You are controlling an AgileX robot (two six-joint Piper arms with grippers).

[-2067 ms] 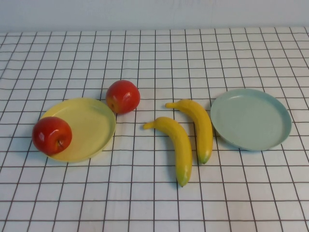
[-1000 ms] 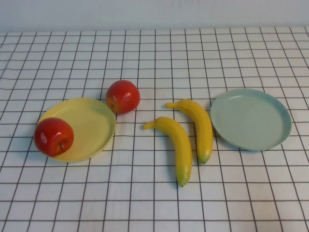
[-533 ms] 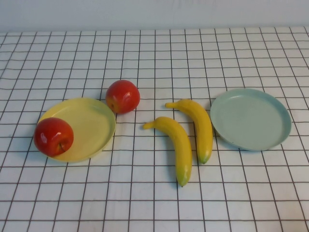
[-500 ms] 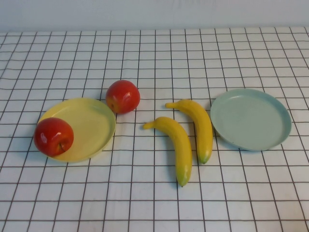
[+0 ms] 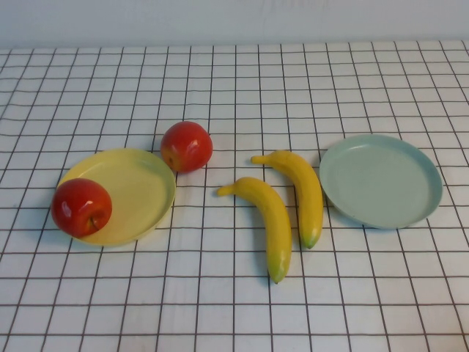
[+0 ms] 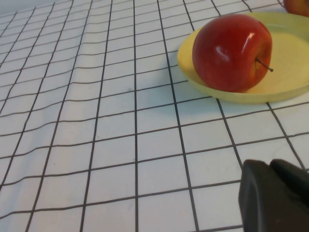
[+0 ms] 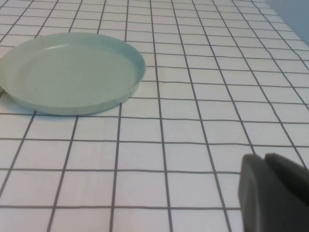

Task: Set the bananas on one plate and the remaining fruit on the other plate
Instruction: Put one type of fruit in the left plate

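Note:
Two yellow bananas (image 5: 267, 222) (image 5: 303, 191) lie side by side on the cloth mid-table. The pale blue-green plate (image 5: 381, 180) (image 7: 72, 72) sits bare to their right. On the left, one red apple (image 5: 80, 207) (image 6: 231, 52) rests on the near-left rim of the yellow plate (image 5: 132, 183) (image 6: 289, 58). The second apple (image 5: 186, 146) sits on the cloth just behind that plate. Neither arm shows in the high view. My left gripper (image 6: 269, 166) is shut and empty over the cloth, short of the yellow plate. My right gripper (image 7: 264, 159) is shut and empty, short of the blue-green plate.
A white cloth with a black grid (image 5: 234, 308) covers the whole table. A pale wall (image 5: 234, 22) runs along the far edge.
The apple on the yellow plate's rim shifted very slightly about two seconds ago and has lain still since. Nothing else on the table moved.

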